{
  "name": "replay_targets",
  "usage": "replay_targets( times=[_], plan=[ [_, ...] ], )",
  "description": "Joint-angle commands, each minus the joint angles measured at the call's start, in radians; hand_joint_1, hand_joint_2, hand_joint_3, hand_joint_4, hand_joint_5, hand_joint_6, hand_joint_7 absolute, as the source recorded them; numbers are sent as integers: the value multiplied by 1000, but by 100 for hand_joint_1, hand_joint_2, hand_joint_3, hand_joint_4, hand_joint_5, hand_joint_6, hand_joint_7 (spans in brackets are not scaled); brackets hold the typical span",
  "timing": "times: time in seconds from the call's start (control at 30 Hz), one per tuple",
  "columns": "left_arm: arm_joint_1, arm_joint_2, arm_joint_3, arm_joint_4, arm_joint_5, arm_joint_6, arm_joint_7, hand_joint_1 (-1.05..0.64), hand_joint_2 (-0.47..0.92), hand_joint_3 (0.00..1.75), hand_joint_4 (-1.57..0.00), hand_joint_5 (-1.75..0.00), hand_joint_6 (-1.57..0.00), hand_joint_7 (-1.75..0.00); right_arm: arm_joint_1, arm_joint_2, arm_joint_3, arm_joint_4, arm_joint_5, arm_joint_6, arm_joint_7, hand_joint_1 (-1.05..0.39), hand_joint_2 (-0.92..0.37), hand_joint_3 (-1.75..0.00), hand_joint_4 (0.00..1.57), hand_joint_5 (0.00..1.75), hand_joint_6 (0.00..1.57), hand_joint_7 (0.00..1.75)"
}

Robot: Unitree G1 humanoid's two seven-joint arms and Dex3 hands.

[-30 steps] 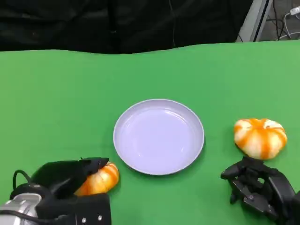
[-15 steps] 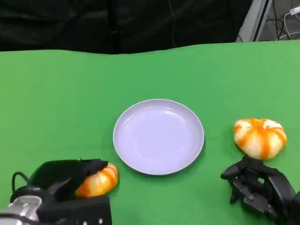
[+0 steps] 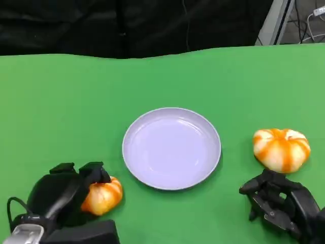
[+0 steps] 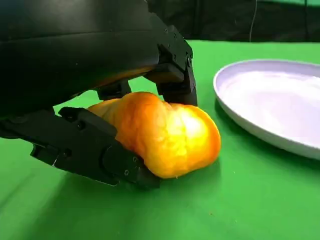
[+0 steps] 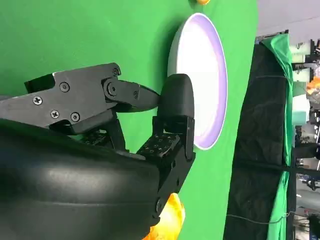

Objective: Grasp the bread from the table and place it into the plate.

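An orange-and-white bread (image 3: 104,195) lies on the green table near its front left. My left hand (image 3: 61,195) grips it, with fingers (image 4: 170,75) over its far side and another finger (image 4: 95,152) pressed against its near side. The bread (image 4: 167,135) still touches the cloth. The pale lilac plate (image 3: 171,147) stands empty at the table's middle, just right of this bread, and its rim (image 4: 240,117) is close by. My right hand (image 3: 282,203) rests at the front right with its fingers (image 5: 172,107) curled in on nothing.
A second orange-and-white bread (image 3: 282,149) sits right of the plate, just beyond my right hand; its edge (image 5: 170,217) peeks out behind the hand. The plate (image 5: 197,75) lies ahead of that hand. A black backdrop bounds the table's far edge.
My left hand's fingers have curled around the bread and closed on it, and the bread has shifted slightly to the left. The right hand and the second bread have not moved.
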Motion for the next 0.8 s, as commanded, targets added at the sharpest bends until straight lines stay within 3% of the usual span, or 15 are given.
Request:
replay_targets(
  times=[0.03,0.3,0.47,0.63,0.8],
  plan=[
    [7,8,11,29,3,-42,103,-6,92,18,-53,-175,-64,-128,4,-8,-3,1,8,8,-2,-27,-92,-46,65,175,73,110],
    [29,14,40,-55,17,-41,199,-1,92,15,-58,-175,-70,-121,4,-5,0,3,4,6,-8,-27,-92,-46,66,175,73,110],
    [44,16,60,-120,29,-28,195,0,92,18,-57,-175,-62,-133,3,-6,0,6,4,6,-10,-25,-92,-46,67,175,73,110],
    [27,20,100,-182,11,-47,197,6,90,13,-59,-175,-73,-115,-1,-6,-3,18,10,-1,3,-26,-92,-46,65,175,73,111],
    [0,13,126,-208,-2,-99,216,1,92,14,-69,-161,-86,-91,1,-7,0,14,-1,0,-12,-28,-92,-45,65,175,74,111]
  ],
)
